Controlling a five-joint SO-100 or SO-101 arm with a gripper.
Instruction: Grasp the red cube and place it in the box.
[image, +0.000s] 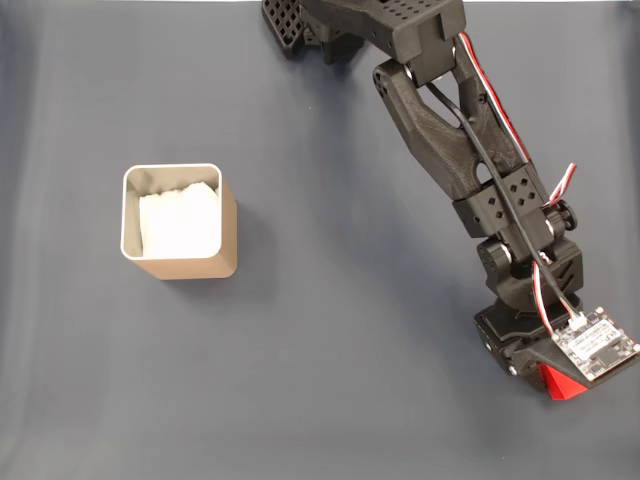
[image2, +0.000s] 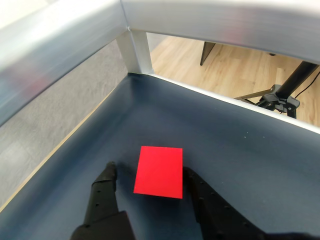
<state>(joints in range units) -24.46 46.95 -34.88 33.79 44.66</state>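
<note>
While the red cube (image2: 159, 171) lies on the dark blue table (image2: 240, 150) between the two black fingers (image2: 106, 180), the gripper (image2: 148, 172) is spread, its left finger clear of the cube (right finger touching or just beside). Far left in the fixed view stands the box (image: 228, 235), well apart.

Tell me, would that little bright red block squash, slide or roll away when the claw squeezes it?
The small bright red cube probably won't roll: the wrist view shows flat faces and straight edges. It looks rigid, with crisp corners, so it likely keeps its shape. Its smooth face might slip a little between the black gripper fingers, which stand either side of it, one finger apart from it.
</note>
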